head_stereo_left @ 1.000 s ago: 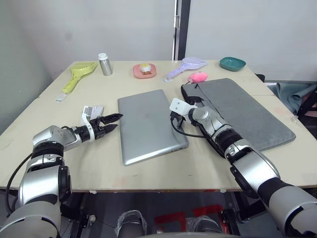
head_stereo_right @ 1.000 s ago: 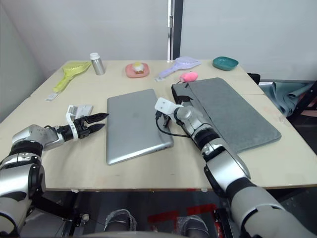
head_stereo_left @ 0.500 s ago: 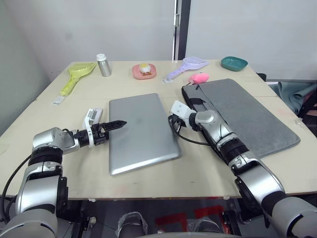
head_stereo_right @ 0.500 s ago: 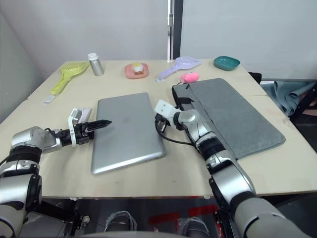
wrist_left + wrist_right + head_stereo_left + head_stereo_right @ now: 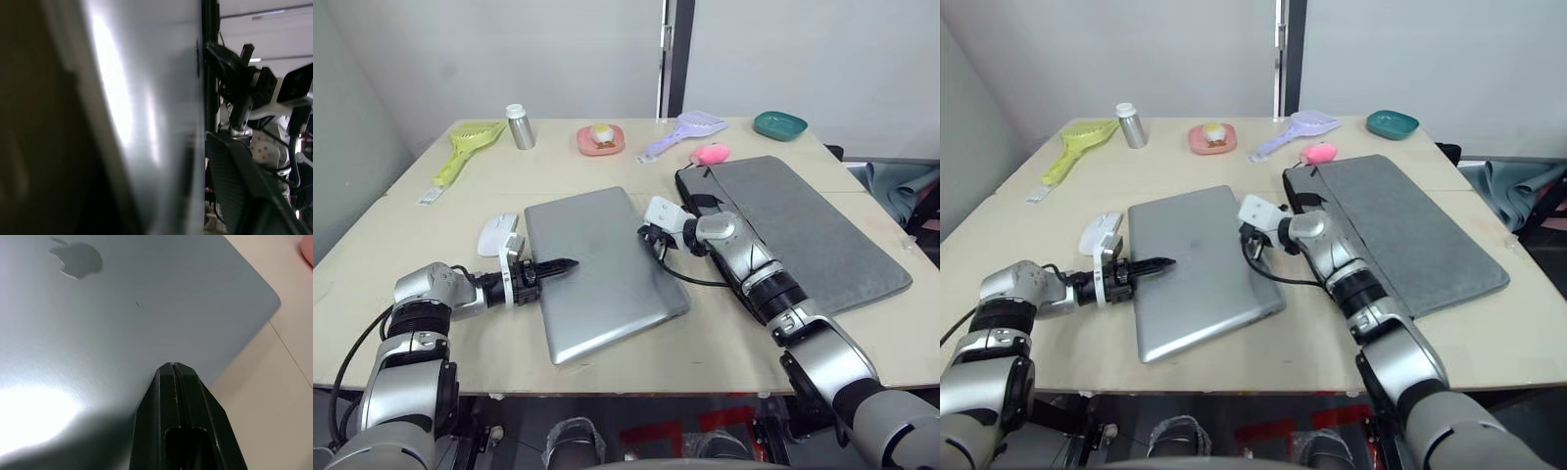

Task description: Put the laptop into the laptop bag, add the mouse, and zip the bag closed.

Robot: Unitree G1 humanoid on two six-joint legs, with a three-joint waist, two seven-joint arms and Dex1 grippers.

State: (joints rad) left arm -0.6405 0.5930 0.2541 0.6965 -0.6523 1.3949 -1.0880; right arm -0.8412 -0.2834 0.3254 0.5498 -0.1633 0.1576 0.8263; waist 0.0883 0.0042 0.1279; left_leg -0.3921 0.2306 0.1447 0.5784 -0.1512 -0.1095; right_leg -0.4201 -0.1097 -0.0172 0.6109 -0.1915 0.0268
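While our half-open left gripper (image 5: 563, 264) and clenched right gripper (image 5: 646, 235) merely press the laptop (image 5: 602, 269), it may skid away from the laptop bag (image 5: 803, 225).

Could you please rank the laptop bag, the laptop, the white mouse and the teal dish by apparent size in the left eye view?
1. laptop bag
2. laptop
3. teal dish and mouse: look alike; the dish lies farther off, so unranked.

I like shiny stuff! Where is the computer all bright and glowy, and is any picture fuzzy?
Left wrist view: a bright white streak of glare runs down the laptop, and the dark near side is blurry. Right wrist view: a soft white glow sits on the lid beside the right gripper. Eye views: the lid looks evenly grey.
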